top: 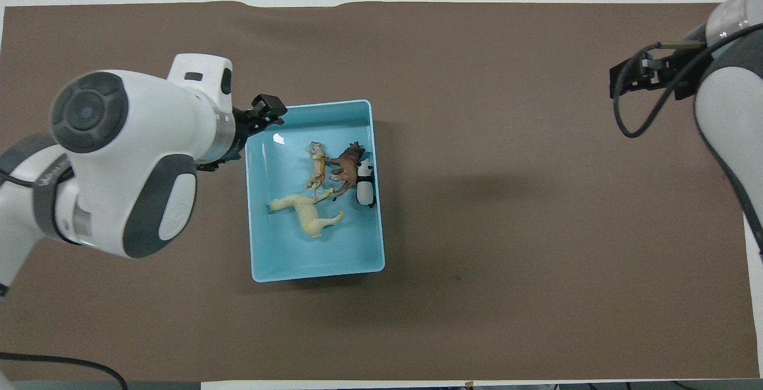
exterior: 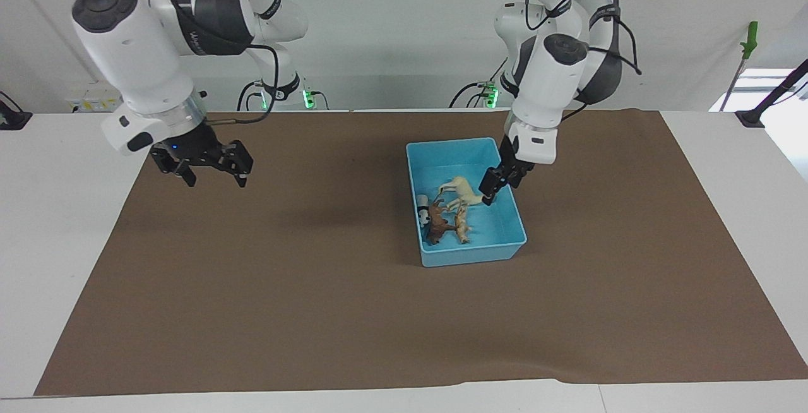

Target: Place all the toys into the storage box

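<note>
Blue storage box (exterior: pixel 470 254) holds all four toys (brown one (exterior: pixel 439 222) beside panda (top: pixel 365 180)), so your left gripper (exterior: pixel 493 185) hangs spread and empty over it; right gripper (exterior: pixel 208 167), spread, waits well apart.

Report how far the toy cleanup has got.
Done: all four toys lie in the blue storage box: white horse, spotted cat, brown animal and panda. None shows on the brown mat. In hand: nothing; the left gripper hangs empty over the box's edge, the right gripper waits, open, over the mat. Left: only pulling the arms back.
</note>
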Controlling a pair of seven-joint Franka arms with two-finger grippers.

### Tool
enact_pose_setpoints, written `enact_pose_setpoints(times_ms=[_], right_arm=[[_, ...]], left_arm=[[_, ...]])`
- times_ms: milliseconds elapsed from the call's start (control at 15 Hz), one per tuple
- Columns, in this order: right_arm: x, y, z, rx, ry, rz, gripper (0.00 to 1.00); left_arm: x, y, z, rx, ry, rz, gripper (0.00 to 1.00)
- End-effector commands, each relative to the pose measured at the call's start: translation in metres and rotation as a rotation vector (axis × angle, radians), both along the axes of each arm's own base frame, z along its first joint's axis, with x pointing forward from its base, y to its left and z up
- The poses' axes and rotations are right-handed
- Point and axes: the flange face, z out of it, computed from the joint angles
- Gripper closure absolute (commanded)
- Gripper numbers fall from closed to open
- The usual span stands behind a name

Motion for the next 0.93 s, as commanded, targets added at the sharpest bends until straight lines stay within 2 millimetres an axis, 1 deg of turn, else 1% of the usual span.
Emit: enact_pose_setpoints(times_ms=[0,67,133,200,267,333,400,533,600,667,733,800,867], right_arm=[[-0.043,-0.035,0.013,0.002,0.012,0.025,0.0],[-0.055,-0.039,0.017,0.003,0.021,0.016,0.0],[-0.068,-0.039,0.021,0.004,0.023,0.012,0.0],[-0.079,-0.04,0.022,0.005,0.026,0.006,0.0],[-0.085,-0.044,0.024,0.006,0.026,-0.002,0.0],[-0.086,-0.06,0.026,0.003,0.02,-0.023,0.0],[-0.084,-0.071,0.026,0.0,0.009,-0.03,0.0],[-0.084,-0.073,0.027,-0.004,0.01,-0.002,0.0],[-0.084,-0.073,0.026,-0.014,0.017,-0.003,0.0],[-0.085,-0.073,0.026,-0.013,0.02,-0.015,0.0],[-0.084,-0.074,0.026,-0.012,0.023,-0.028,0.0],[-0.084,-0.072,0.029,-0.01,0.021,-0.034,0.0],[-0.084,-0.071,0.028,-0.008,0.026,-0.042,0.0]], left_arm=[[-0.001,0.061,0.057,0.043,0.009,-0.046,0.0],[0.0,0.083,0.069,0.058,0.021,-0.072,0.0],[-0.002,0.102,0.08,0.073,0.036,-0.129,0.0],[-0.009,0.114,0.091,0.09,0.048,-0.213,0.0],[-0.016,0.122,0.1,0.101,0.064,-0.267,0.0],[-0.023,0.128,0.113,0.108,0.062,-0.287,0.0],[-0.025,0.132,0.115,0.108,0.071,-0.284,0.0],[-0.032,0.133,0.119,0.115,0.115,-0.299,0.0],[-0.042,0.136,0.125,0.151,0.143,-0.338,0.0],[-0.059,0.141,0.138,0.191,0.154,-0.415,0.0],[-0.067,0.147,0.14,0.197,0.163,-0.512,0.0],[-0.065,0.157,0.14,0.197,0.158,-0.555,0.0],[-0.063,0.16,0.14,0.199,0.145,-0.567,0.0]])
